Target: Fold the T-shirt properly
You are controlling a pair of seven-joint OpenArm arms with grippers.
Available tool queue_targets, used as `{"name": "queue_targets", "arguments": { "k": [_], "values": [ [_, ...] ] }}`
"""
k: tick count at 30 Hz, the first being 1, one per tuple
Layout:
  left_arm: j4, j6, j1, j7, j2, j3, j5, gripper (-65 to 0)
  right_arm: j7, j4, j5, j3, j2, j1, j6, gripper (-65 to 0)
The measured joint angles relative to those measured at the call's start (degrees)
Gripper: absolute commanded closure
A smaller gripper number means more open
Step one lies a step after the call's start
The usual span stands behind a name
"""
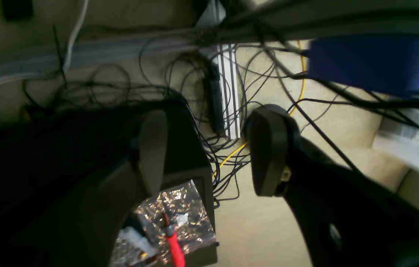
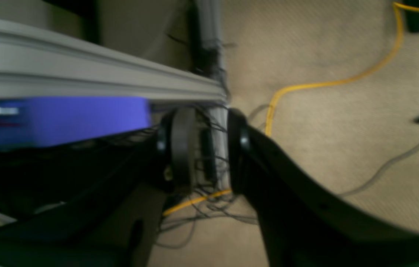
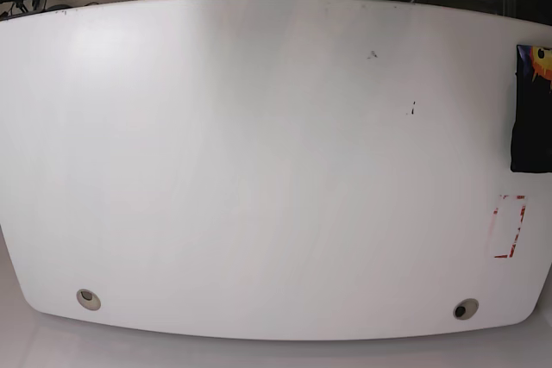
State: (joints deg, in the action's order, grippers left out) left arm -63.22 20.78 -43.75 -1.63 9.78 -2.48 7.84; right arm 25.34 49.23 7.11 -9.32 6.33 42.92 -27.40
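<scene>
The T-shirt [image 3: 530, 122] lies as a narrow black folded bundle at the table's far right edge, a bit of yellow print showing at its top; the frame edge cuts it off. Neither arm appears in the base view. In the left wrist view my left gripper [image 1: 209, 152] hangs over the floor, its fingers [image 1: 269, 148] wide apart with nothing between them. My right gripper [image 2: 209, 148] also points at the carpet beside a grey rail, jaws a small gap apart and holding nothing.
The white table [image 3: 259, 152] has a red dashed mark [image 3: 509, 227] near the T-shirt and two cable holes [image 3: 86, 299] along the front. Under the grippers are tangled black cables [image 1: 231, 111], a yellow cable [image 2: 328, 83], a blue block [image 2: 68, 118] and a foil-lined box [image 1: 180, 211].
</scene>
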Motion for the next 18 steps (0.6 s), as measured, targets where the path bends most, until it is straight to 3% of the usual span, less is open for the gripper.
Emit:
{"name": "queue_targets", "arguments": {
  "k": [7, 12, 16, 18],
  "values": [
    [21.14, 0.11, 14.51, 0.09, -0.74, 3.06, 0.00, -31.8, -6.14, -14.45, -2.78, -0.20, 0.04, -10.93, 0.31, -13.6],
    [36.94, -0.79, 23.91, 0.61, -0.07, 8.76, 0.44, -31.7, -7.43, -20.52, -2.64, -0.22, 1.44, -16.76, 0.39, -13.6],
    [45.83, -7.87, 29.64, 0.24, -2.08, 12.15, 0.37, -32.2, -9.73, -23.96, -2.89, -0.35, 1.92, -20.17, 2.93, -14.1],
    [47.82, -9.68, 31.17, 0.26, -2.99, 13.38, 0.44, -32.4, -12.07, -25.40, -2.93, -0.07, 2.12, -21.49, 4.57, -14.1]
  ]
}}
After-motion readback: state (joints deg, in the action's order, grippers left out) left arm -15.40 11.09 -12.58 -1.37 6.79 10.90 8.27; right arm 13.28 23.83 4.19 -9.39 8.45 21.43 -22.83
